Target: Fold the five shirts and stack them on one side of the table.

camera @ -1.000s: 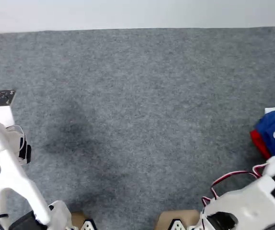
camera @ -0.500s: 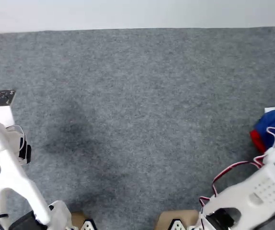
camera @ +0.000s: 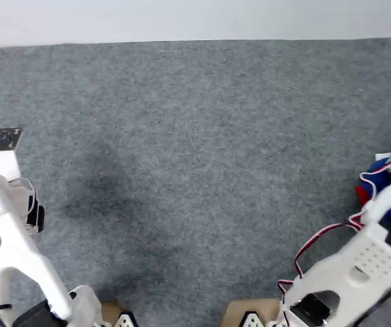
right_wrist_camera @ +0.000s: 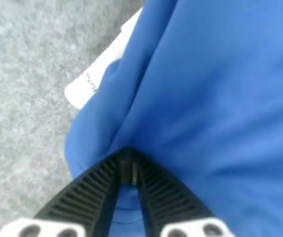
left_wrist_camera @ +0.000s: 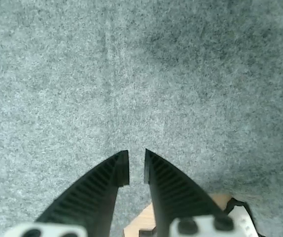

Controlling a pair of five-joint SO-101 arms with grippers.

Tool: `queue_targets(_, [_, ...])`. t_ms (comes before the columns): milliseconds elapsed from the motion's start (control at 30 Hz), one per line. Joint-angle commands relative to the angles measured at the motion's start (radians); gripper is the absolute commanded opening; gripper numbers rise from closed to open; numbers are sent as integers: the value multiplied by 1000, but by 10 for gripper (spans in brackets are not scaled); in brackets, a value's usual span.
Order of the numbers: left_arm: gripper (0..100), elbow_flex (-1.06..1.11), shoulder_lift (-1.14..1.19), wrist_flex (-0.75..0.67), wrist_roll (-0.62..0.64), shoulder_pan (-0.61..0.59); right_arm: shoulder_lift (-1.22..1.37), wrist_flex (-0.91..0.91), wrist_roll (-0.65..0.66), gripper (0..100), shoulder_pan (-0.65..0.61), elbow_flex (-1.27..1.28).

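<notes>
Two arms stand at a grey felt tabletop (camera: pixel 202 122), one at each side of its near edge. At the right edge lies a small pile of shirts, with the blue shirt (camera: pixel 379 178) on top, a strip of red cloth (camera: pixel 363 195) showing along its near side and a corner of white cloth (camera: pixel 383 157) at its far side. The right arm (camera: pixel 366 259) leans over this pile and covers part of it from above. Its wrist view shows the right hand (right_wrist_camera: pixel 131 170) down on the blue shirt (right_wrist_camera: pixel 215 98), fingertips pinched together on a raised fold of the fabric, with the white cloth (right_wrist_camera: pixel 99 74) poking out from under the blue at the pile's edge. The left arm (camera: pixel 8 225) is at the far left, well apart from the pile. The left hand (left_wrist_camera: pixel 136 168) hangs over bare felt, narrow, with only a slim gap between its tips, holding nothing.
</notes>
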Motion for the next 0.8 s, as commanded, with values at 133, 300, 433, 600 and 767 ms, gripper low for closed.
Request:
queue_targets(133, [69, -33, -26, 17, -9, 3, -153, 19, -61, 9, -96, -61])
queue_targets(300, [69, -33, -28, 18, -9, 3, -335, 71, -63, 9, -105, -94])
queue_targets(433, [69, -35, -34, 21, -8, 3, -490, 136, -63, 9, -105, -92])
queue_targets(600, [69, -33, -35, 31, 0, 11, -618, 303, -63, 9, -105, -86])
queue_targets(767, [1, -33, -89, 31, 206, 95, -670, 417, -61, 9, -139, -52])
